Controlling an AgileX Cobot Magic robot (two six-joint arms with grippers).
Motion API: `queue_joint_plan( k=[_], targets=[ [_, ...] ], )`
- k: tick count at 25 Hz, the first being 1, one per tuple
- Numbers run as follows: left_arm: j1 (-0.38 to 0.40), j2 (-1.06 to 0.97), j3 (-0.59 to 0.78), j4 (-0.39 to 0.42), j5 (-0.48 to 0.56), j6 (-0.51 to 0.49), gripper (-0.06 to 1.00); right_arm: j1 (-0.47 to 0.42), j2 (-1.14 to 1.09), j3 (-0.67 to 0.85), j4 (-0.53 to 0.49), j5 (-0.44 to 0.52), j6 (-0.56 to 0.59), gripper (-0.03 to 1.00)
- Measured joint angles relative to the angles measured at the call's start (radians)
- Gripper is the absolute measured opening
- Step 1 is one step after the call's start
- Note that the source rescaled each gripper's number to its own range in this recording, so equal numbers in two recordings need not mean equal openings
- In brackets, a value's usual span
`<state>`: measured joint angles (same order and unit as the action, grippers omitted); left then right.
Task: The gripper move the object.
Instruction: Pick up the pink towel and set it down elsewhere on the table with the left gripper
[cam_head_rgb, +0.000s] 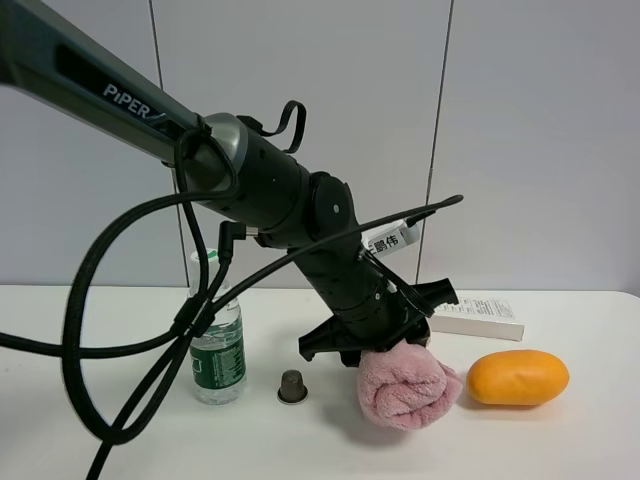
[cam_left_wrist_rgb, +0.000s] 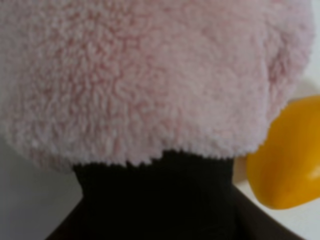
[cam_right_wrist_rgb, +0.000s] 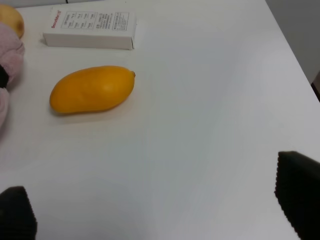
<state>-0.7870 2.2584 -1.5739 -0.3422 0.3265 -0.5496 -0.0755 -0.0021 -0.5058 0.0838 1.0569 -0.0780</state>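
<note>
The fluffy pink rolled towel (cam_head_rgb: 408, 388) is held just above the white table just left of the orange fruit (cam_head_rgb: 517, 377). My left gripper (cam_head_rgb: 390, 348) comes down from the upper left and is closed onto the top of the towel, its fingertips buried in the pile. In the left wrist view the towel (cam_left_wrist_rgb: 150, 80) fills the frame, with a black shape (cam_left_wrist_rgb: 160, 200) under it that may be the band or a finger. My right gripper (cam_right_wrist_rgb: 157, 200) is open and empty over bare table. The towel's end (cam_right_wrist_rgb: 7, 60) shows at the edge of the right wrist view.
A clear water bottle (cam_head_rgb: 217, 345) and a small grey capsule (cam_head_rgb: 292, 386) stand left of the towel. A white box (cam_head_rgb: 478, 315) lies behind the orange fruit (cam_right_wrist_rgb: 92, 89). A peach-coloured ball (cam_right_wrist_rgb: 10, 17) shows beside the box (cam_right_wrist_rgb: 90, 27). The fruit also shows in the left wrist view (cam_left_wrist_rgb: 290, 155).
</note>
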Motion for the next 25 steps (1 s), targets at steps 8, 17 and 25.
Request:
queue_joint_plan(
  k=[8, 17, 25],
  targets=[
    [0.0, 0.002, 0.0, 0.001, -0.029, 0.016, 0.0, 0.0, 0.0, 0.0, 0.0, 0.0, 0.0, 1.0],
    [0.0, 0.026, 0.0, -0.001, -0.059, 0.016, 0.0, 0.0, 0.0, 0.0, 0.0, 0.0, 0.0, 1.0],
    [0.0, 0.037, 0.0, -0.002, -0.059, 0.031, 0.0, 0.0, 0.0, 0.0, 0.0, 0.0, 0.0, 1.0]
  ],
)
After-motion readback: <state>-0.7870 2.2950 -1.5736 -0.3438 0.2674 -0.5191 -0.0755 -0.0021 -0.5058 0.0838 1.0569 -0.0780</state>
